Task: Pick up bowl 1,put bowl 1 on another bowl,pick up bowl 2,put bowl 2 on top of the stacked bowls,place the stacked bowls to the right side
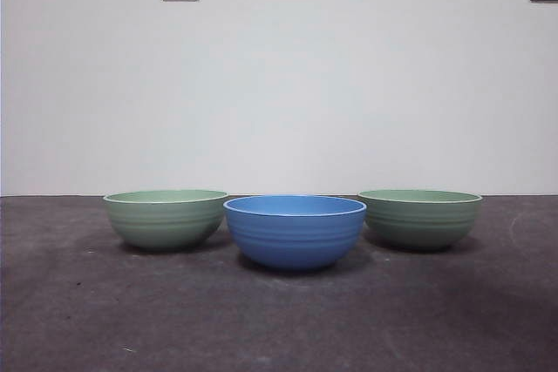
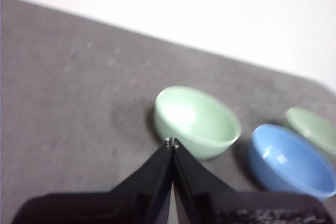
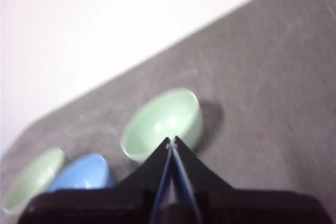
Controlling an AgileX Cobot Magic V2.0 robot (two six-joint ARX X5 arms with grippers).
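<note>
Blue bowl (image 1: 295, 231) sits mid-table, a green bowl (image 1: 166, 218) on each side, just apart — none stacked yet. Left gripper (image 2: 172, 142) and right gripper (image 3: 171, 141) closed, empty, above. Bowls look light, rigid, slick — pinch the rim.

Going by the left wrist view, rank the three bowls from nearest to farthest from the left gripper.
1. Pale green bowl, just beyond the left gripper, leftmost in the front view.
2. Blue bowl, the middle one.
3. Other pale green bowl, at the far end.
</note>
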